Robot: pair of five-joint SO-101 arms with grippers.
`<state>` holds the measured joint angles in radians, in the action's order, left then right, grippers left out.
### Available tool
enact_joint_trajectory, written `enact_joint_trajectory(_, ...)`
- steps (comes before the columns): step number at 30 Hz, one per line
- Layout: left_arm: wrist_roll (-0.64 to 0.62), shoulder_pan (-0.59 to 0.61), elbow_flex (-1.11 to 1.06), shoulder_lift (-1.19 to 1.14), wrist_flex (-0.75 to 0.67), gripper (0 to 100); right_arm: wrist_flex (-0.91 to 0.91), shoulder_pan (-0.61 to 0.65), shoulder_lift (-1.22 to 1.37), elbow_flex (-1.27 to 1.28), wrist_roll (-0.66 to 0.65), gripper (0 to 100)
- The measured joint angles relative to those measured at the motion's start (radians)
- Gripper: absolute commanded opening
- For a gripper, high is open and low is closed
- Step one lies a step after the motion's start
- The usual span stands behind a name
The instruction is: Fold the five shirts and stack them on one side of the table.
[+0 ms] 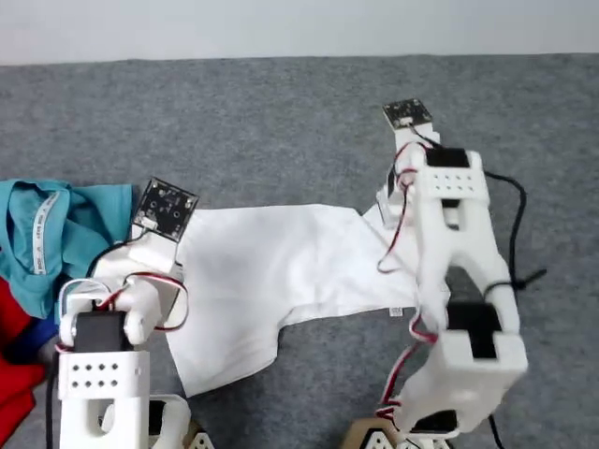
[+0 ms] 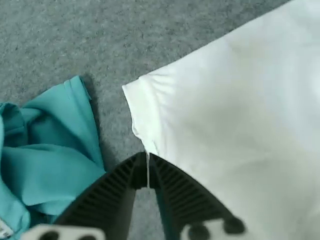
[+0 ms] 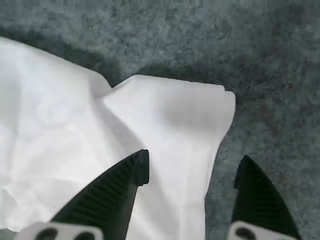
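Observation:
A white shirt (image 1: pixel 281 276) lies spread flat on the grey table between the two arms. My left gripper (image 2: pixel 148 169) is shut on the shirt's edge, near a corner (image 2: pixel 137 92) of the cloth; a thin strip of white fabric shows between its closed fingertips. My right gripper (image 3: pixel 194 171) stands open low over the shirt's other end, with a folded white sleeve (image 3: pixel 190 120) lying between its fingers. In the high view, the left arm (image 1: pixel 103 346) is at the shirt's left side and the right arm (image 1: pixel 459 281) at its right side.
A crumpled teal shirt (image 1: pixel 56 229) lies at the table's left edge, close to the left gripper (image 2: pixel 45 160). A red shirt (image 1: pixel 14 360) and a bit of blue cloth (image 1: pixel 28 335) lie below it. Bare grey table (image 1: pixel 281 131) stretches behind the white shirt.

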<state>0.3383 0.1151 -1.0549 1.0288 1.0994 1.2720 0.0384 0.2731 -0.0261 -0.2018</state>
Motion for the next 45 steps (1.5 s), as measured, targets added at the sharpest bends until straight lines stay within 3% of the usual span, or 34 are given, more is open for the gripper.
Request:
enact_joint_trajectory(4, -0.032, -0.025, -0.026, -0.081, -0.12, 1, 0.08, -0.003, 0.098, -0.129, 0.018, 24.2)
enact_joint_trajectory(11, -0.038, -0.166, 0.18, -0.468, -0.132, 1, 0.103, -0.003, 0.117, -0.189, 0.018, 24.2)
enact_joint_trajectory(20, -0.038, -0.169, 0.678, -1.073, 0.135, 0, 0.103, -0.003, 0.117, -0.189, 0.021, 24.2)
enact_joint_trajectory(24, -0.04, -0.16, 0.816, -1.257, 0.189, 0, 0.091, -0.003, 0.141, -0.189, 0.021, 24.1)
enact_joint_trajectory(39, -0.107, -0.164, 1.013, -1.536, 0.216, 0, -0.058, -0.003, 0.302, -0.189, 0.021, 23.9)
enact_joint_trajectory(45, -0.109, -0.164, 1.08, -1.583, 0.267, 0, -0.061, -0.029, 0.364, -0.273, 0.021, 4.7)
